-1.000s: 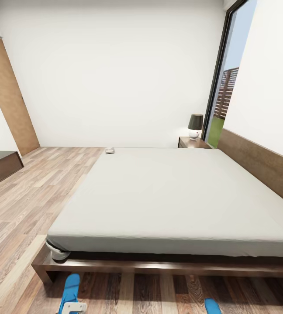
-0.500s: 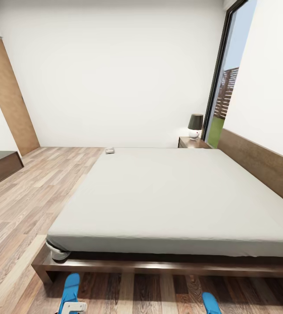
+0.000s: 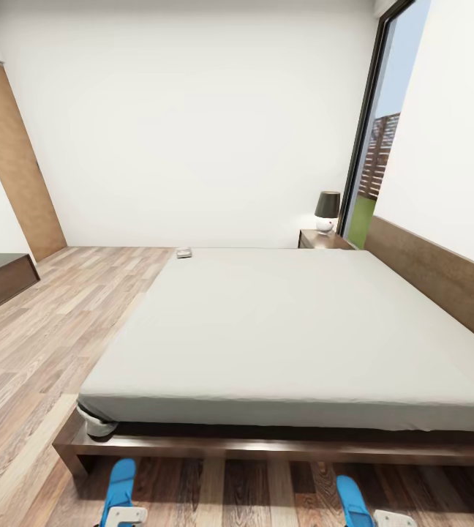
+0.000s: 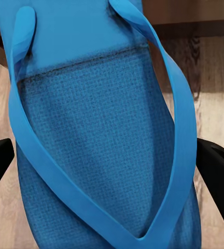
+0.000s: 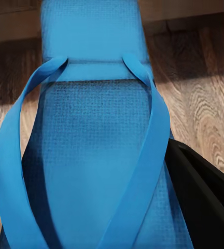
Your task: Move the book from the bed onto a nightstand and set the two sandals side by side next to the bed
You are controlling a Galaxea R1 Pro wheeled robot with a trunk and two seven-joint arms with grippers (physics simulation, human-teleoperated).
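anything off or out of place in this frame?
Mostly the sandals: left sandal and right sandal sit far apart by the bed, not side by side, each between claw fingers. The book lies at the mattress's far corner, off the nightstand.

2 sandals (image 3: pixel 118 481) (image 3: pixel 352 499) (blue), 1 bed (image 3: pixel 288 333).

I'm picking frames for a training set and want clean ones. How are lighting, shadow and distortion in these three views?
Head view: even, soft light; wide-angle stretch bends the bed and window frame; dark shadow under the bed frame. Left wrist view: sandal fills the frame, texture sharp, its nearer part shaded. Right wrist view: other sandal likewise sharp, with the floor darkened near the bed.
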